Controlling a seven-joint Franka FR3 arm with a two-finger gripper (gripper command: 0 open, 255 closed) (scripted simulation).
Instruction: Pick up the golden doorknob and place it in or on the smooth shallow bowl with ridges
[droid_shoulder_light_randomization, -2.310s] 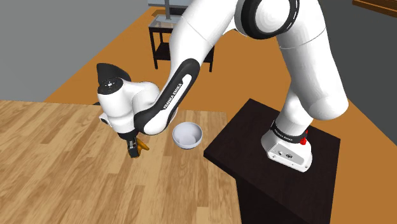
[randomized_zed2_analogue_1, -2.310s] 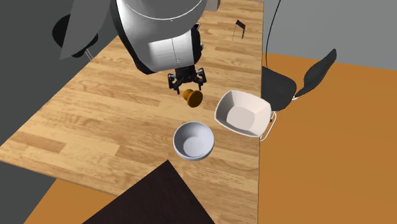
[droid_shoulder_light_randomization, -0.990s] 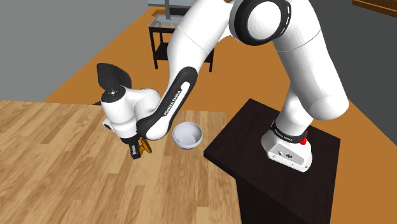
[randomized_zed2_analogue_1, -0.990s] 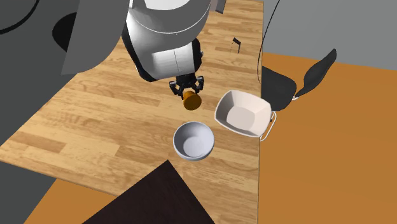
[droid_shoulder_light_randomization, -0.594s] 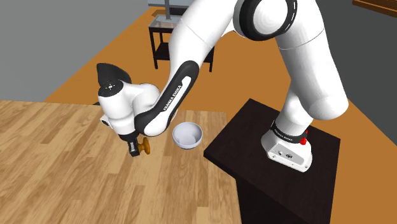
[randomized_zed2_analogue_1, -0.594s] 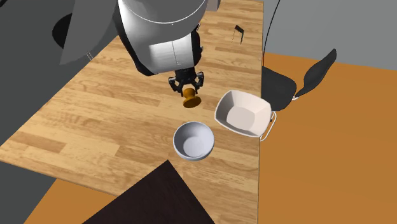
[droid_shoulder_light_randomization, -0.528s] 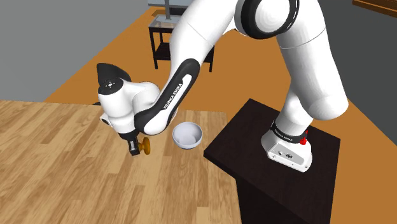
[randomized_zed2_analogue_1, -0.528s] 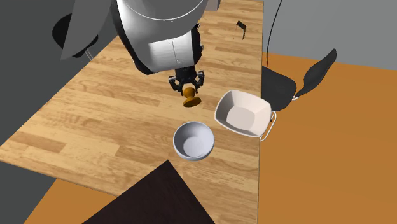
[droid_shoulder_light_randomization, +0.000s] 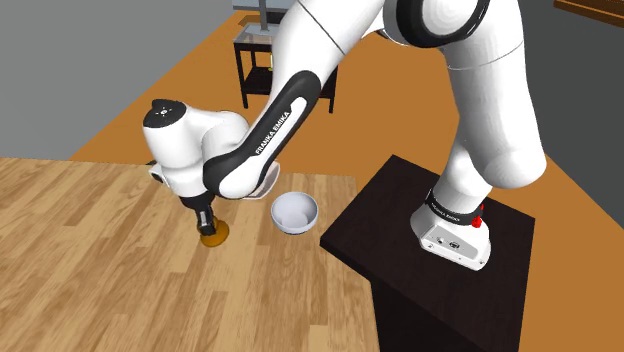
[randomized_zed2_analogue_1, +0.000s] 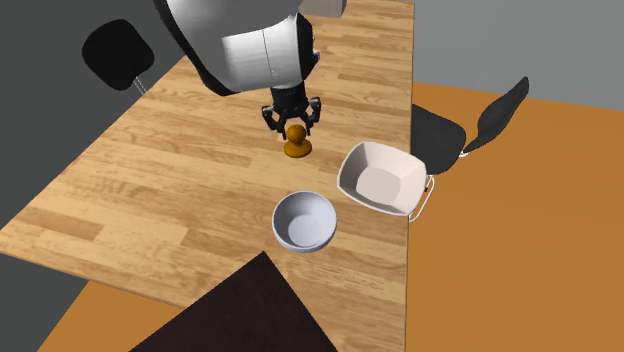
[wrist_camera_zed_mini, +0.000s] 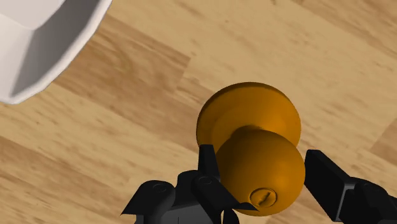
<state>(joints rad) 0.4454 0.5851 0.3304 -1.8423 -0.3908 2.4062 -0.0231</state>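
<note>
Golden doorknob (wrist_camera_zed_mini: 251, 137) upright on table (wrist_camera_zed_mini: 95, 159), base down, ball between spread hand (wrist_camera_zed_mini: 261, 159).

Gripper (randomized_zed2_analogue_1: 292, 120) above the doorknob (randomized_zed2_analogue_1: 296, 146) on the tabletop (randomized_zed2_analogue_1: 150, 180).
The orange-gold doorknob stands upright on its wide base, and the black fingers are spread to either side of its ball. A round bowl (randomized_zed2_analogue_1: 305, 221) sits at the doorknob's 6 o'clock. A white square bowl (randomized_zed2_analogue_1: 381, 178) sits at its 4 o'clock by the tabletop's edge. Both are apart from it. A black chair (randomized_zed2_analogue_1: 490, 120) stands beyond that edge at 3 o'clock.
</note>
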